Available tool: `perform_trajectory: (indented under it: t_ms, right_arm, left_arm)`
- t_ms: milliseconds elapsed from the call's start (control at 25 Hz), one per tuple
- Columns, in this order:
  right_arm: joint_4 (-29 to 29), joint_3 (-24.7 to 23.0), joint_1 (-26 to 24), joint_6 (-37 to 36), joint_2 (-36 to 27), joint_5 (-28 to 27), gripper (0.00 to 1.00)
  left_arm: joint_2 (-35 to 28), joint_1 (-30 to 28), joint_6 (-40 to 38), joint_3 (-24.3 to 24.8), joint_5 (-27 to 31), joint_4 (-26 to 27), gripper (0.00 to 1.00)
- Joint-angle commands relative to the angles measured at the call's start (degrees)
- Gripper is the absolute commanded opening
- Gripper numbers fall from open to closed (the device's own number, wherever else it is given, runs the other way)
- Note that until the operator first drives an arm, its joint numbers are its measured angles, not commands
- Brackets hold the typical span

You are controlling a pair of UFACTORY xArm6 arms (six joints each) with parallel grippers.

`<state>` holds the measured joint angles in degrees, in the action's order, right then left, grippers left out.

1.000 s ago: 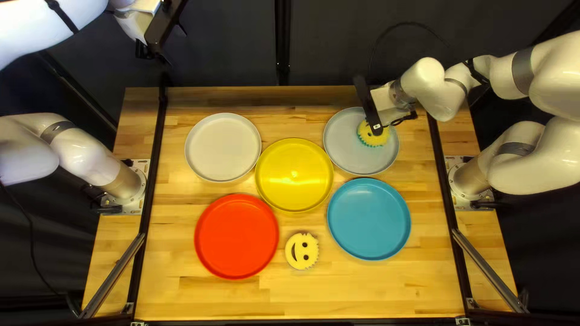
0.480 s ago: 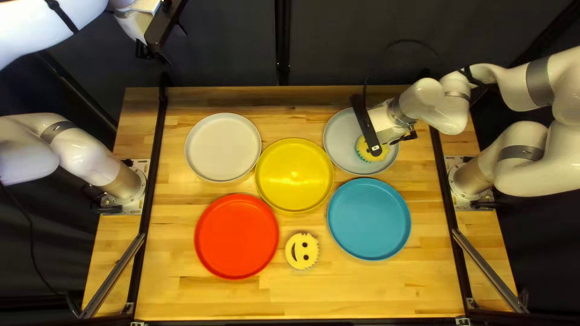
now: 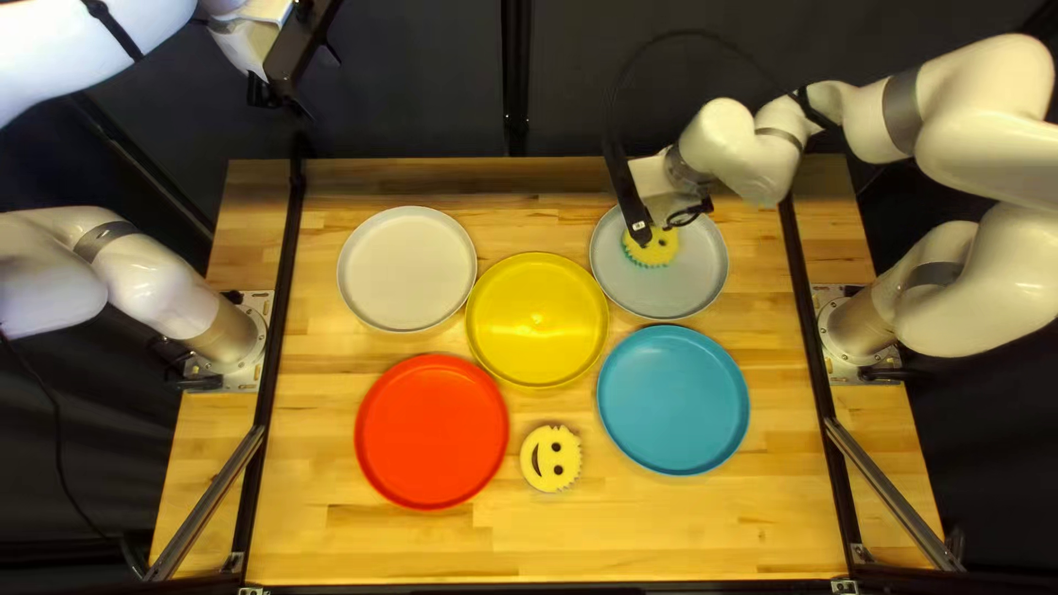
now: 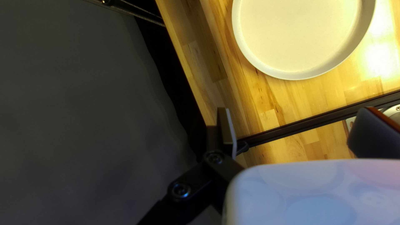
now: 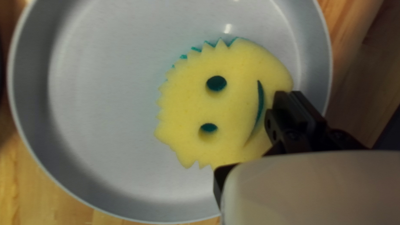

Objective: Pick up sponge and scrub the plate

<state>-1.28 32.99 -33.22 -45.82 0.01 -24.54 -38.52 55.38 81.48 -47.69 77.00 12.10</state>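
My right gripper (image 3: 644, 237) is over the light grey plate (image 3: 697, 281), at the right back of the top left view. In the right wrist view my right gripper (image 5: 296, 96) is shut on the edge of the yellow smiling sponge (image 5: 233, 104), the fingers close together beside its mouth. The sponge rests face up inside the grey plate (image 5: 104, 112); part of its edge is hidden behind the gripper. My left gripper (image 3: 289, 105) is raised beyond the table's left back corner. The left wrist view shows my left gripper (image 4: 298, 129) open, holding nothing.
A white plate (image 3: 407, 269), yellow plate (image 3: 537, 320), red plate (image 3: 431, 431) and blue plate (image 3: 672, 399) lie on the table. Another smiling sponge (image 3: 550, 458) sits between the red and blue plates. Black rails line both table sides.
My right gripper and the sponge moved toward the near edge on the grey plate, then back and to the left of the top left view. The left arm kept still.
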Motion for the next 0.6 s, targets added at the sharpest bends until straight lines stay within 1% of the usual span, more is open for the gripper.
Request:
perform_trajectory:
  t_ms: [40,160,400,600]
  right_arm:
    - [-0.2,0.1,0.7,1.5,-0.1,-0.9,0.00]
    - [-1.6,-1.0,3.3,5.3,-1.1,-0.9,0.00]
    - [-5.1,0.4,8.0,12.4,0.4,-1.7,0.00]
    - [-6.5,0.4,9.9,14.7,0.1,-1.8,0.00]
  left_arm:
    - [0.0,0.0,0.0,0.0,0.0,0.0,1.00]
    - [0.0,0.0,0.0,0.0,0.0,0.0,1.00]
    - [0.0,0.0,0.0,0.0,0.0,0.0,1.00]
    - [0.0,0.0,0.0,0.0,0.0,0.0,1.00]
